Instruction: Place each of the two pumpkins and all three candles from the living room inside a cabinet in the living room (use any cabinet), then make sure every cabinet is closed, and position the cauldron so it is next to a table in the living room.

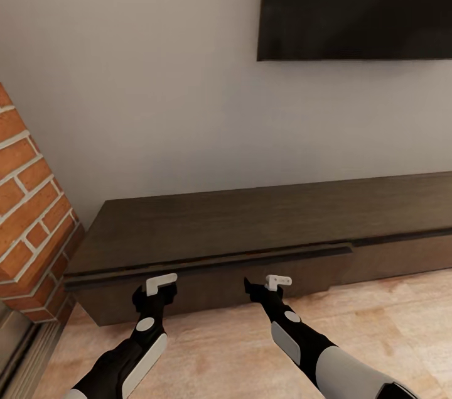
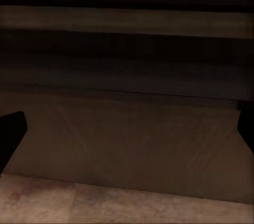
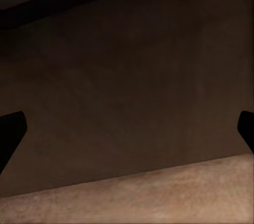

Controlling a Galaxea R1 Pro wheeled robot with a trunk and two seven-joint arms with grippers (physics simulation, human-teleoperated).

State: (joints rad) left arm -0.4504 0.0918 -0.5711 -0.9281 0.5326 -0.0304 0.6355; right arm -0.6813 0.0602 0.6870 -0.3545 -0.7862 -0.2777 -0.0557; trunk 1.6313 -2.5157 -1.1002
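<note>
The long, low, dark brown cabinet (image 1: 251, 223) stands against the wall. Its left drawer front (image 1: 207, 283) sits slightly forward of the section to its right. My left gripper (image 1: 150, 300) is open and close to that drawer front near its left end. My right gripper (image 1: 255, 291) is open as well, near the middle of the same front. In the left wrist view the dark fingertips (image 2: 10, 134) frame the drawer front (image 2: 127, 139) just above the floor. The right wrist view has the fingertips (image 3: 10, 134) spread wide before the brown panel (image 3: 127, 92). Pumpkins, candles and cauldron are out of view.
A red brick column (image 1: 28, 198) rises at the left, close to the cabinet's end. A black TV screen (image 1: 355, 3) hangs on the grey wall above. Light wooden floor (image 1: 220, 349) lies under both arms.
</note>
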